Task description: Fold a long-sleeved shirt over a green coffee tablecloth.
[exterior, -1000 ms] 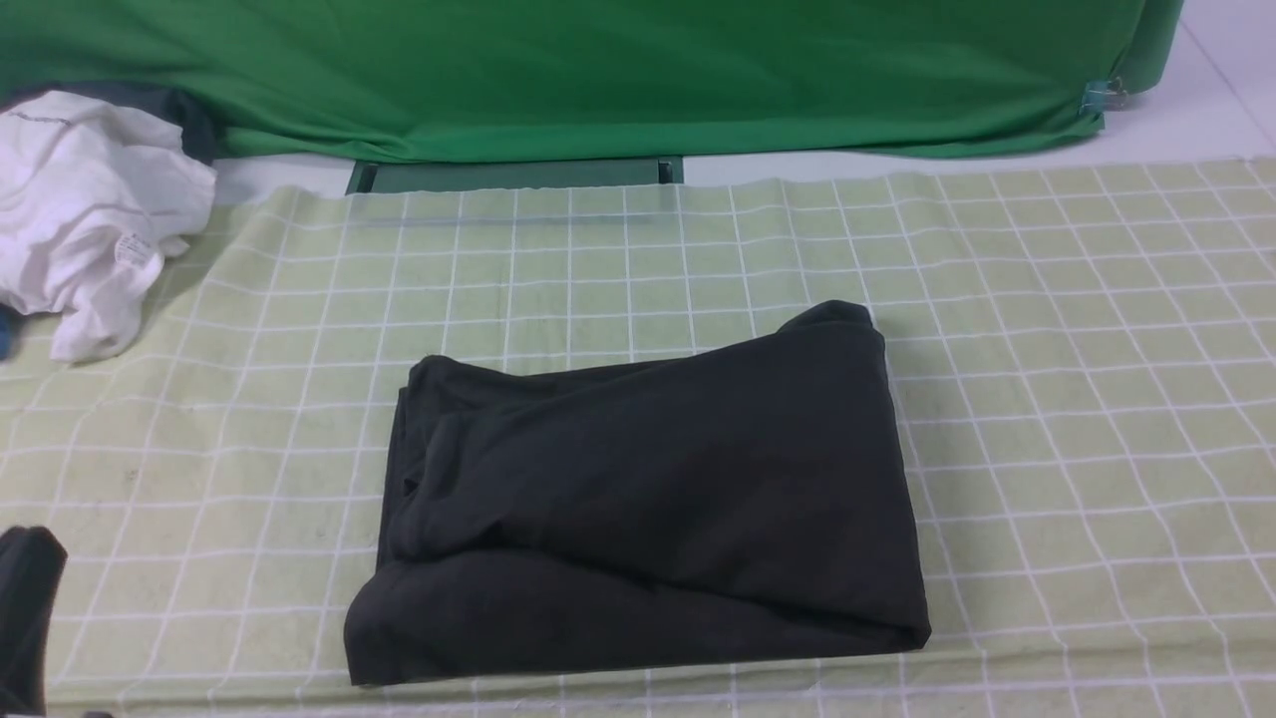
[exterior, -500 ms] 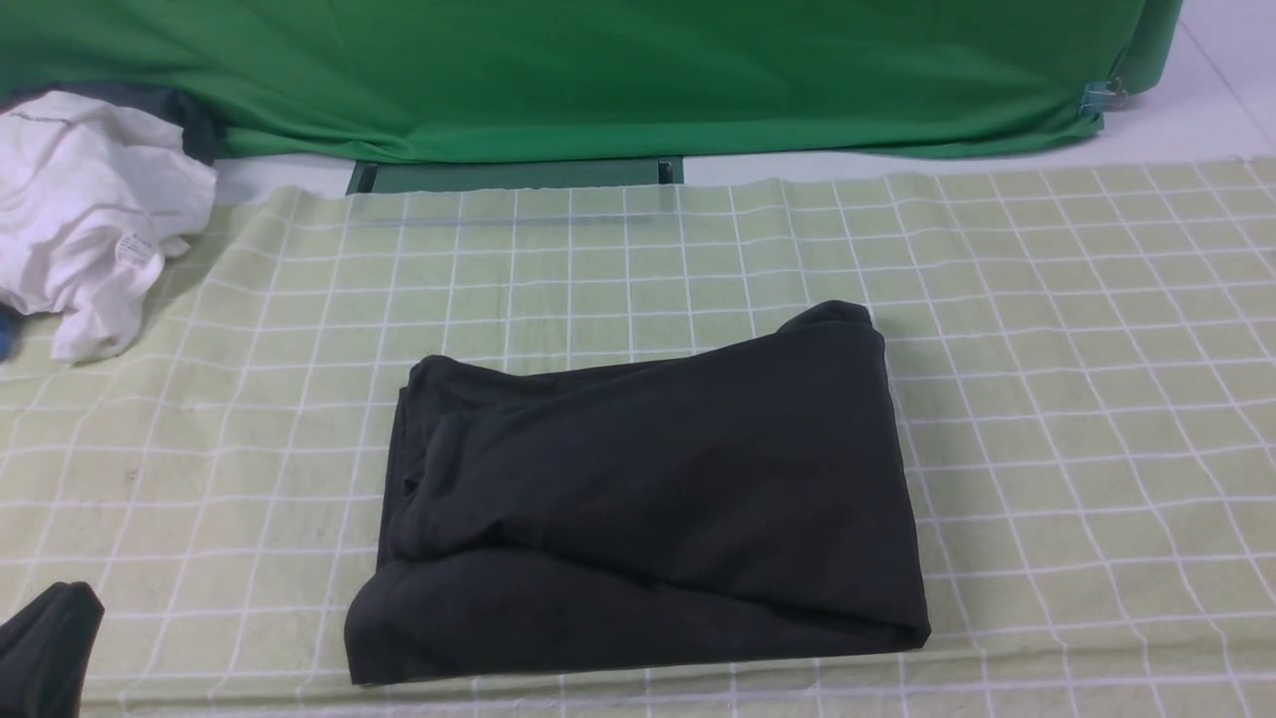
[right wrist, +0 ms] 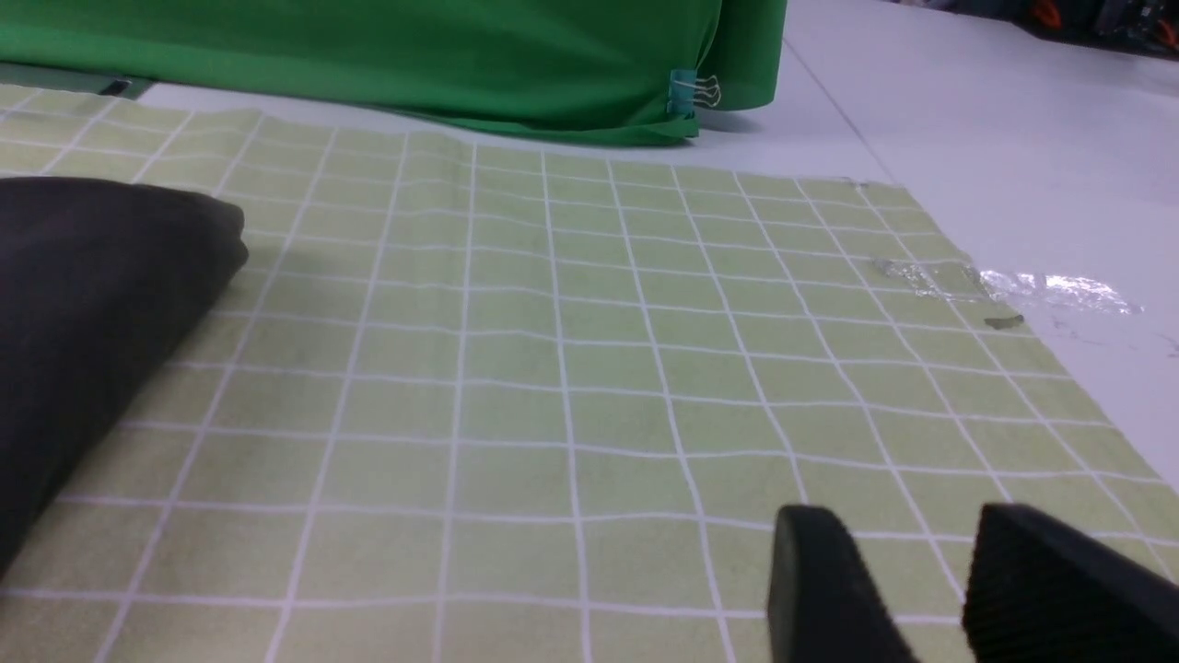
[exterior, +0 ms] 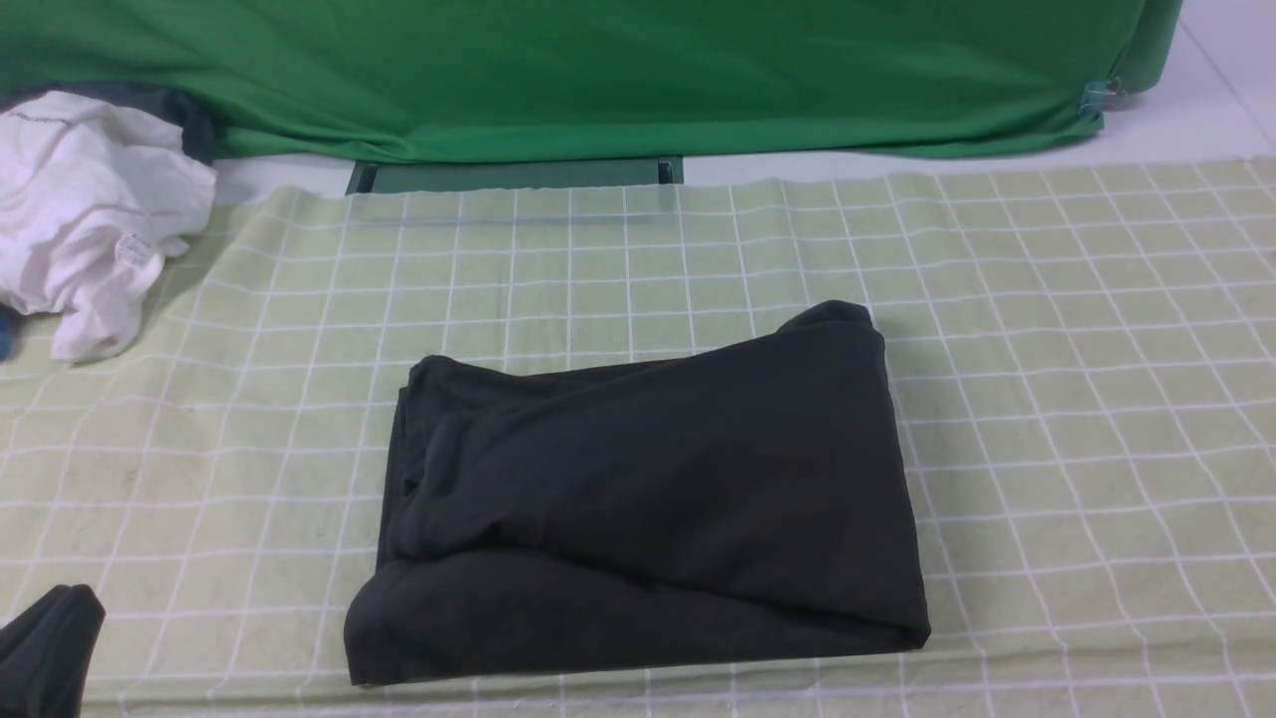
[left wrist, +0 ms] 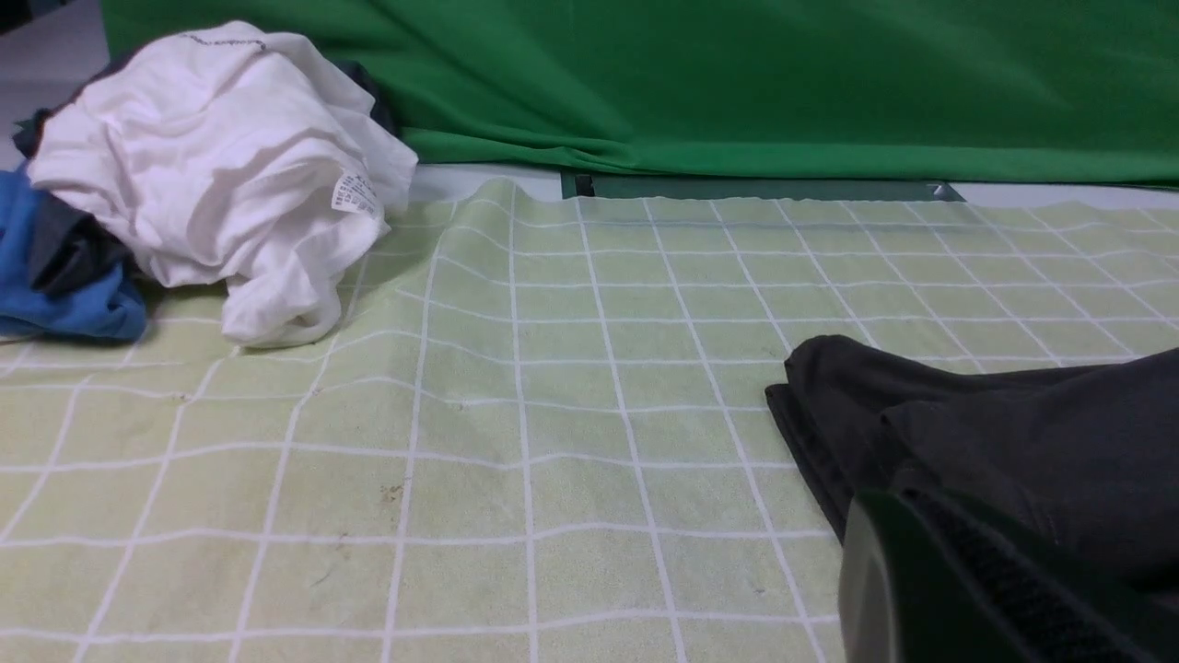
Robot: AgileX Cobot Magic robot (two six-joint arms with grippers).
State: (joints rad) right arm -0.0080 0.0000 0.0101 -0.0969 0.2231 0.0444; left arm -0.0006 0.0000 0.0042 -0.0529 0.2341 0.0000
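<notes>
The long-sleeved shirt (exterior: 638, 499) lies as a compact dark rectangle at the centre of the green coffee tablecloth (exterior: 1077, 399), no sleeves or hem sticking out; the fold looks essentially done. Its 9 o'clock edge is a bit bunched, so at most a tidy-up is left. The left gripper (exterior: 45, 648) sits at 8 o'clock on the cloth, near the shirt but not touching it; its fingers are shut, holding nothing. The right gripper (right wrist: 930, 589) shows only in the right wrist view, fingers apart, holding nothing, off the shirt's 3 o'clock side. A crumpled white garment (exterior: 85, 214) sits at 10 o'clock, not involved
</notes>
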